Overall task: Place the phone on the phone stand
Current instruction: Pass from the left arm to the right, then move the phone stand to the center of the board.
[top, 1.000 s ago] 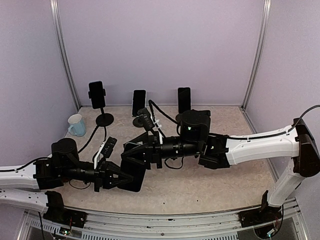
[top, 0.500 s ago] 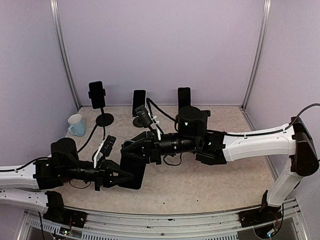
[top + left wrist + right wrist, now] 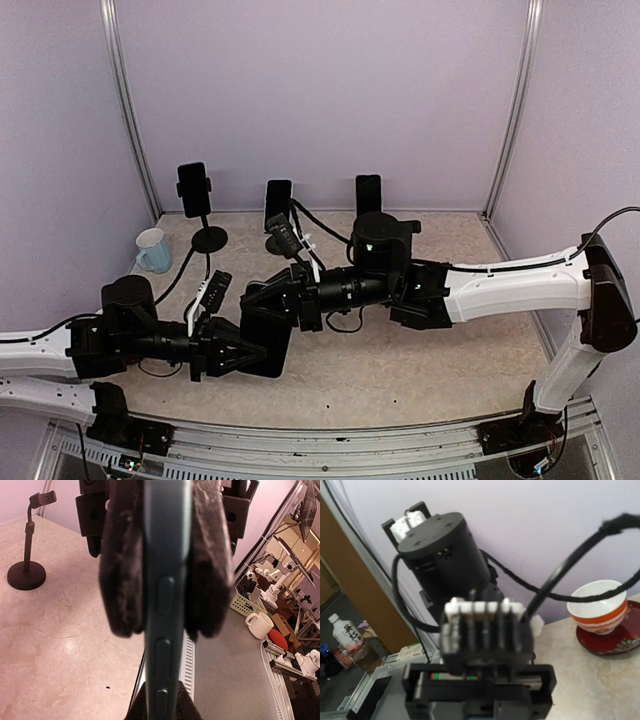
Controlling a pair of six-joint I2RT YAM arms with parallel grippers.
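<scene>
A dark phone (image 3: 278,350) hangs upright over the table's front middle, held from both sides. My left gripper (image 3: 250,352) is shut on its lower part. My right gripper (image 3: 262,305) comes in from the right and is shut on its upper part. In the left wrist view the phone (image 3: 165,555) is edge-on with its side buttons showing; the right gripper's dark pads (image 3: 122,580) press both faces, and my left gripper (image 3: 162,702) pinches it at the bottom. Three phone stands line the back wall; the leftmost phone stand (image 3: 194,195) has a round base.
A pale mug (image 3: 153,250) stands at the left, behind the left arm. Stands at the back middle (image 3: 278,208) and back right (image 3: 368,200) carry dark slabs. The right wrist view shows the left arm's wrist (image 3: 445,550) and an orange-banded bowl (image 3: 597,605) on a red saucer.
My right gripper has slid a little left and closed onto the phone's upper part. The left arm and the phone have stayed where they were.
</scene>
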